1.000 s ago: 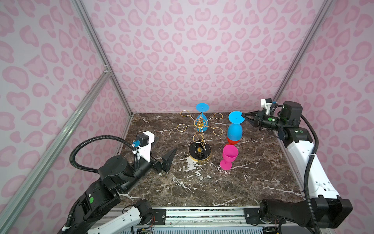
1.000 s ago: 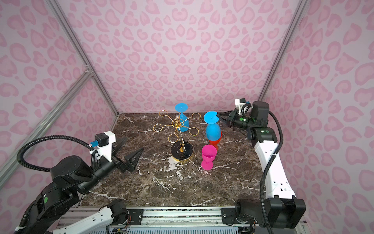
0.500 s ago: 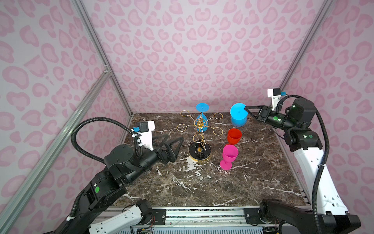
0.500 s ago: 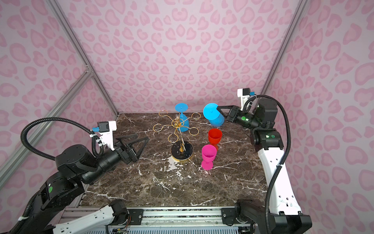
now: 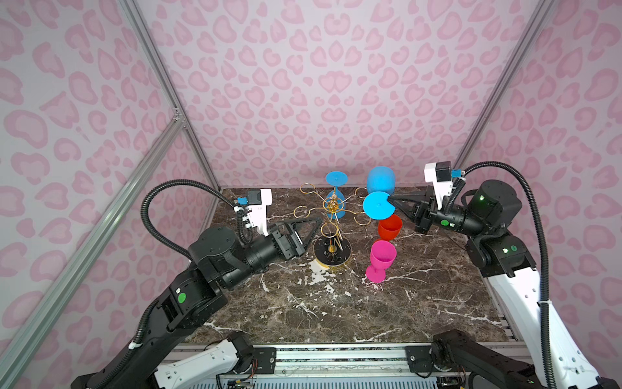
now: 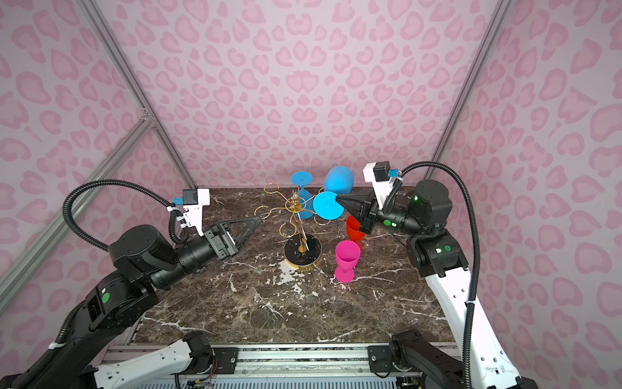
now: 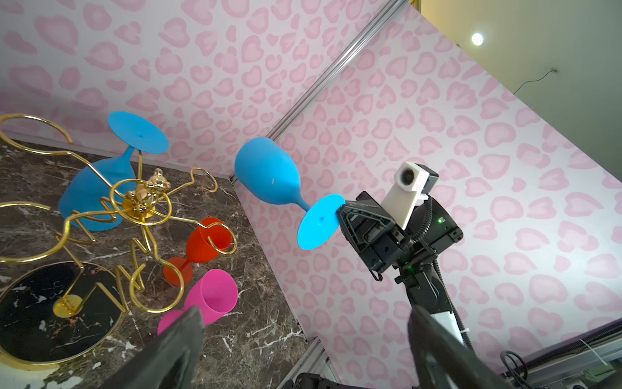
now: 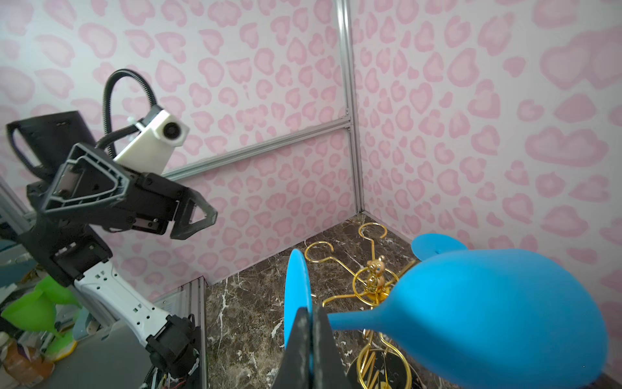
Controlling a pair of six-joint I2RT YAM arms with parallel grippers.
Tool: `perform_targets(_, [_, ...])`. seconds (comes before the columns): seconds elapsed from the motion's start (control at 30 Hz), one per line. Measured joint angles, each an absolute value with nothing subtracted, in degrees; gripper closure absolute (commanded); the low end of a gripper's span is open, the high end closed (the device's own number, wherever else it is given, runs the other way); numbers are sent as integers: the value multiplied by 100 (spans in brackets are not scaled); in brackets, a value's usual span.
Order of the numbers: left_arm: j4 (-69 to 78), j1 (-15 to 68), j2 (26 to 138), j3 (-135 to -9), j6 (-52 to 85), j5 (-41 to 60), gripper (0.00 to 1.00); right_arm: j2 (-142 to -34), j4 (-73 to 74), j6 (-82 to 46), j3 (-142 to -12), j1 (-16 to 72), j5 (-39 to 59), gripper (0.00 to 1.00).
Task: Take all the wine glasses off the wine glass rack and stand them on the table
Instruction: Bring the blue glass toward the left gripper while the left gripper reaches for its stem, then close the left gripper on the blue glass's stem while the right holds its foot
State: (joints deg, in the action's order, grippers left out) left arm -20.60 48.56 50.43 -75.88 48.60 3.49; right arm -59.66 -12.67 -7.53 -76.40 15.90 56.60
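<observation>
1 blue wine glass (image 7: 266, 171): you are holding it sideways just beside the wine glass rack (image 5: 332, 251), right gripper (image 5: 390, 201) pinching its foot so the bowl is clearing it. Your left gripper (image 7: 303, 340) is hovering wide, empty.

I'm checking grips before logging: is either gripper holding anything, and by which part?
The right gripper is shut on the matte blue wine glass, pinching the edge of its round foot. The left gripper is open and empty.
</observation>
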Motion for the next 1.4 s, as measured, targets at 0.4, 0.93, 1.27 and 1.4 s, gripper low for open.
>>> perform_targets(0.4, [-1273, 4532, 5658, -7496, 5548, 1568, 7, -5553, -1015, 1050, -7223, 2628, 5651, 100])
perform_targets(0.93, [-626, 4475, 6200, -7273, 5996, 2453, 39, -5680, -1594, 2711, -7308, 3835, 4659, 100])
perform_targets(1.27, [-489, 4475, 6361, -7223, 6090, 2746, 49, -5754, -1494, 2976, -7349, 4119, 4353, 100])
perform_targets(1.4, [-436, 4473, 6386, -7223, 6104, 2790, 54, -5793, -1498, 3063, -7393, 4178, 4333, 100])
